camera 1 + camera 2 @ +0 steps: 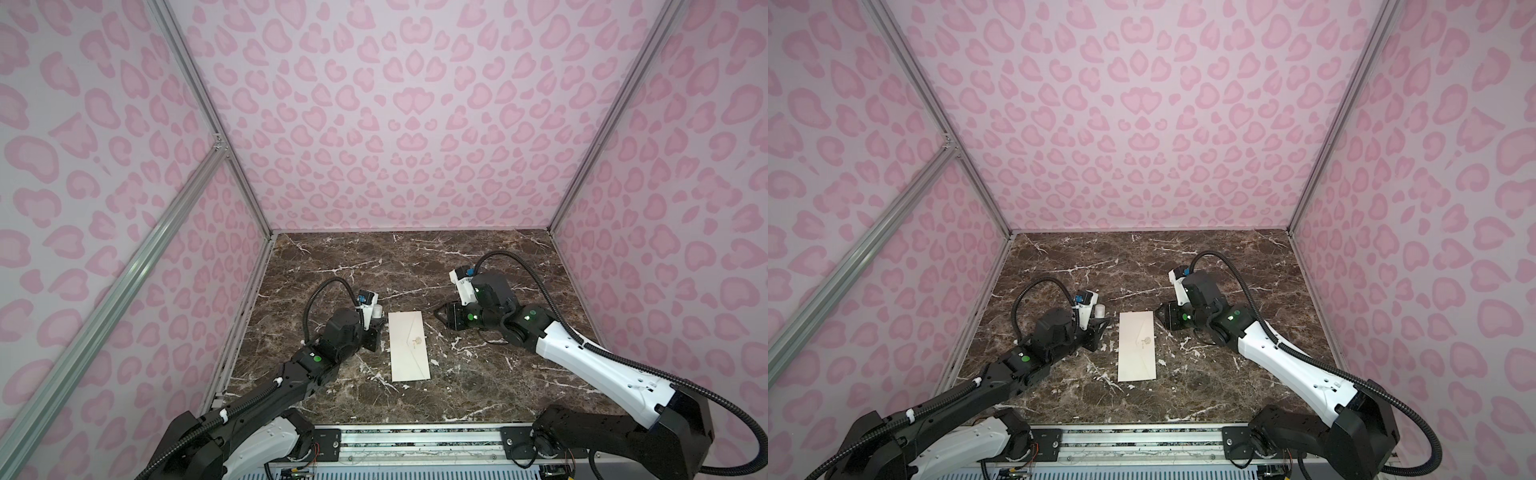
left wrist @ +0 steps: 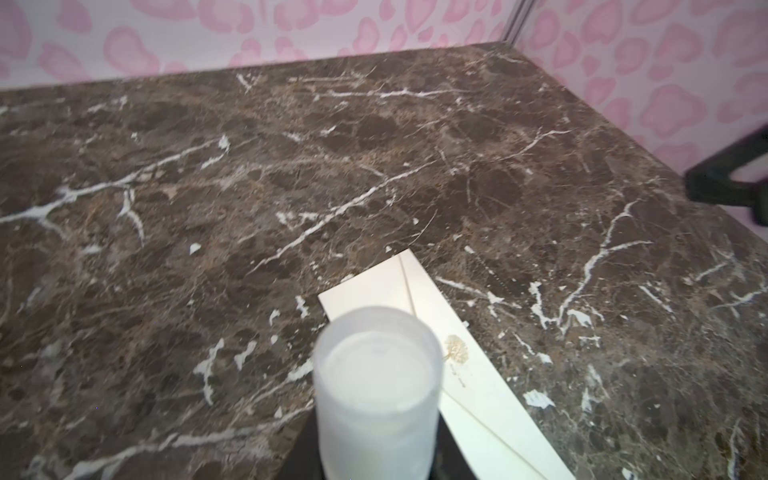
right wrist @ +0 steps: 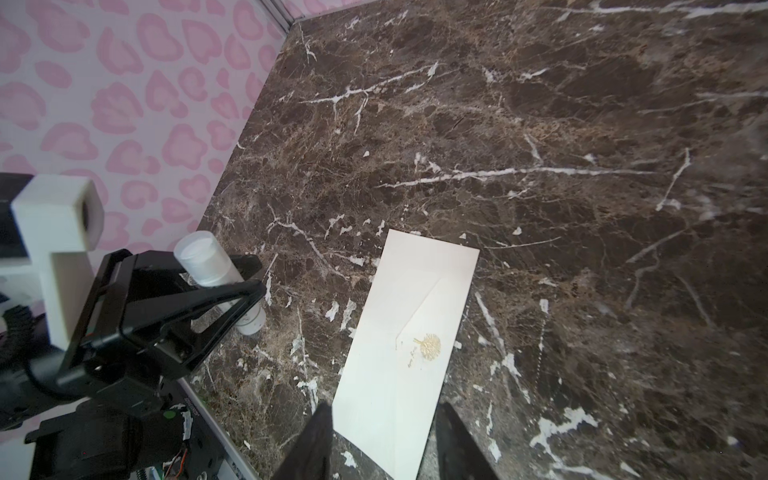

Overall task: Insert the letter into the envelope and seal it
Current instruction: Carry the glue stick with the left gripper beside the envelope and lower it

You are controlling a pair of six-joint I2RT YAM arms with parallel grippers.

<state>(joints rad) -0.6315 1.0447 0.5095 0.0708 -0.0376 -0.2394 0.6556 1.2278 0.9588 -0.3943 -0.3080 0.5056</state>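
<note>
Surface: dark brown marble tabletop (image 1: 478,257) with white veins, boxed in by pink-spotted walls.
Left gripper (image 3: 249,275): clamped on a white stick (image 3: 199,253), held tilted just beside the envelope's left long edge, towards its far end.
Right gripper (image 3: 384,415): jaws apart and holding nothing. It sits at the envelope's far right corner, and does not touch the paper.
Envelope (image 1: 409,347): flat in the middle of the tabletop, between the two grippers. Its long axis runs from the near edge towards the far edge.
Flap: folded down, hinged on the right long edge. Its point and the gold emblem (image 3: 430,345) face the left gripper.
Letter: not visible in any view, so probably already inside.
Key relation: both grippers are at the far end. The stick is on the side of the flap's free point and the empty jaws are on the hinge side.
Step judged: sealing, with the flap's point being what the stick must meet.
</note>
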